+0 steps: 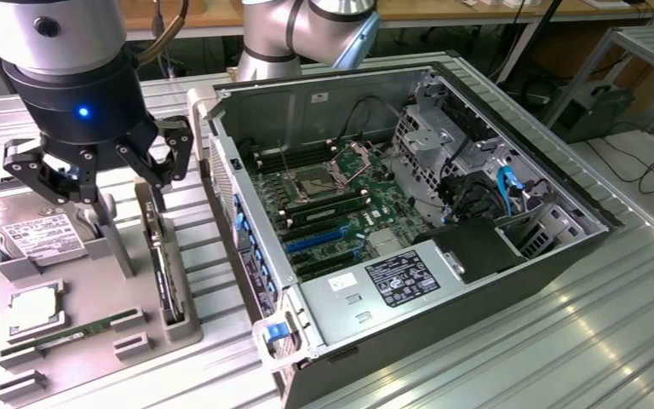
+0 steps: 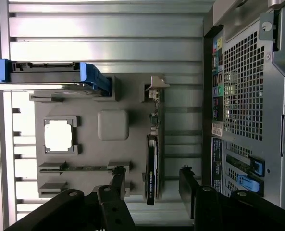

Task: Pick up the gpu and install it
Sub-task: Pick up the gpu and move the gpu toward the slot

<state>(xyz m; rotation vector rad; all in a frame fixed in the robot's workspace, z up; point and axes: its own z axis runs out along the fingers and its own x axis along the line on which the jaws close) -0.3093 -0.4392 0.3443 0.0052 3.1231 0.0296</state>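
Note:
The gpu (image 1: 164, 273) stands on edge in a slot of the grey parts tray (image 1: 100, 362), at the exterior view's left beside the open computer case (image 1: 554, 256). It is a thin card with a pale bracket at its far end. My gripper (image 1: 123, 200) hangs open just above the tray, over the card's far end. From the wrist camera the gpu (image 2: 153, 159) runs between my two black fingertips (image 2: 118, 185), which are apart from it on either side. Nothing is held.
On the tray lie a silver hard drive (image 1: 31, 230) in a holder, a processor chip (image 1: 37, 302) and a green memory stick (image 1: 65, 334). Inside the case the motherboard shows blue expansion slots (image 1: 316, 243), a power supply (image 1: 401, 277) and cables.

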